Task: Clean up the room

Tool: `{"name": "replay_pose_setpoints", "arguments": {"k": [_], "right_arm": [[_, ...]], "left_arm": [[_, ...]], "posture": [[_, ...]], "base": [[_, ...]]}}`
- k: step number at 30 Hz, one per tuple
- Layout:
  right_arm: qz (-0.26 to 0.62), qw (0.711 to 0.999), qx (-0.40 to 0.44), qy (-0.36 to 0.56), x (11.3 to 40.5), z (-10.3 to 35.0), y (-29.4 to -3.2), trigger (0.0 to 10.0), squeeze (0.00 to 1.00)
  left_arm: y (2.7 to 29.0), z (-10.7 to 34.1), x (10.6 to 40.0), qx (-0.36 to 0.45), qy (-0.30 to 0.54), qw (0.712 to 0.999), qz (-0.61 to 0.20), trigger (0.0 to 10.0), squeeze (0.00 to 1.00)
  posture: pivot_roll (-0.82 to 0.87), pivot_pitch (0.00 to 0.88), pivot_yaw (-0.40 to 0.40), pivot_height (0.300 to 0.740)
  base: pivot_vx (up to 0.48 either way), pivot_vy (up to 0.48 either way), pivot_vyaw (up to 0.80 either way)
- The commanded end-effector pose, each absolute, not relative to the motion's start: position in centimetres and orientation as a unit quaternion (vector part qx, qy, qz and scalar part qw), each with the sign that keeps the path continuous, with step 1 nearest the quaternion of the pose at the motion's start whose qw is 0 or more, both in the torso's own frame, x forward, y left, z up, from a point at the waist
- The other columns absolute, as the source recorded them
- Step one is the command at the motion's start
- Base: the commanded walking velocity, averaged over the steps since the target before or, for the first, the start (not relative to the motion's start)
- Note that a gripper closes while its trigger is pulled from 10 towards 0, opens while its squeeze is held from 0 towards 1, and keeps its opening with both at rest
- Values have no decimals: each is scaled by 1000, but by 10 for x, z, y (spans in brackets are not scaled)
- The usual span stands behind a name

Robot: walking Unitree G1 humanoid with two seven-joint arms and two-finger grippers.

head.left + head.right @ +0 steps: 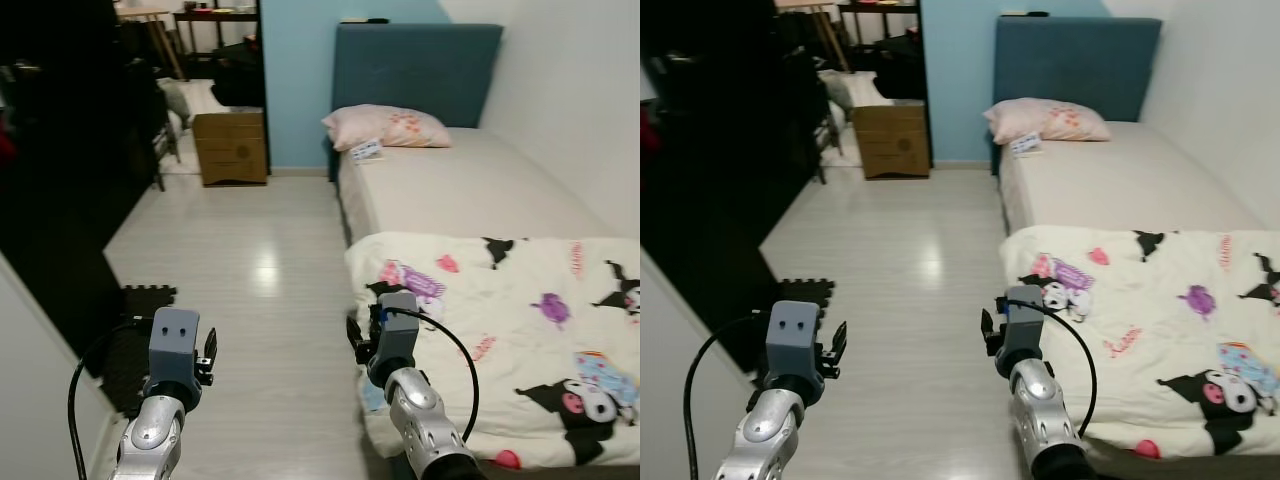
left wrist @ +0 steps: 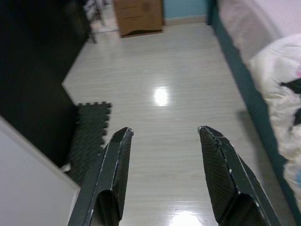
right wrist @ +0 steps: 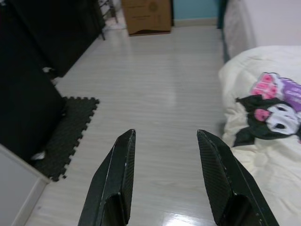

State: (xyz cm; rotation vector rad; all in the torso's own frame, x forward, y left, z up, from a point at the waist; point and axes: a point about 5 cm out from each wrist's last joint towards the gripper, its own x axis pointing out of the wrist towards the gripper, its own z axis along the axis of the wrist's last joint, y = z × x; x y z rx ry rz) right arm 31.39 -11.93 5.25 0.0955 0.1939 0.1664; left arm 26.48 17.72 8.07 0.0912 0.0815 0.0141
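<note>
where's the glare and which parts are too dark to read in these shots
Left eye view: soft glare on the floor, dark furniture on the robot's left almost pure black. Left wrist view: two bright glare spots on the floor between the open left gripper fingers. Right wrist view: fainter sheen, sharp blanket print.

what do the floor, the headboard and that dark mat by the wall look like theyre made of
Floor: pale wood-look planks, probably laminate or vinyl, glossy, since it mirrors a ceiling light.
Headboard: looks upholstered in matte blue-grey fabric; no shine, soft edges.
Mat: likely black foam; its jigsaw-toothed interlocking edge and dull textured surface suggest that.
</note>
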Motion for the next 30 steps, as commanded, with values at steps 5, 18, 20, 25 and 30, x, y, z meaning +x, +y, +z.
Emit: {"name": "replay_pose_setpoints", "arguments": {"k": [5,18,20,25,30], "right_arm": [[75,991,51,100,314,50,-123,10000,0],[95,990,32,98,315,51,-119,10000,0],[98,990,27,98,315,51,-119,10000,0],[102,990,27,98,314,51,-118,10000,0],[105,989,29,97,314,50,-118,10000,0]], "left_arm": [[176,80,267,56,48,997,11,10000,0],[190,76,269,46,66,995,61,10000,0],[190,76,268,44,65,995,61,10000,0],[187,76,267,36,63,996,57,10000,0],[184,77,266,31,64,996,52,10000,0]], "posture": [[93,2,17,740],[91,1,18,740],[89,5,20,740],[90,7,18,740],[91,2,18,740]], "base": [[0,-193,0],[0,0,144],[0,0,800],[0,0,800],[0,0,800]]}}
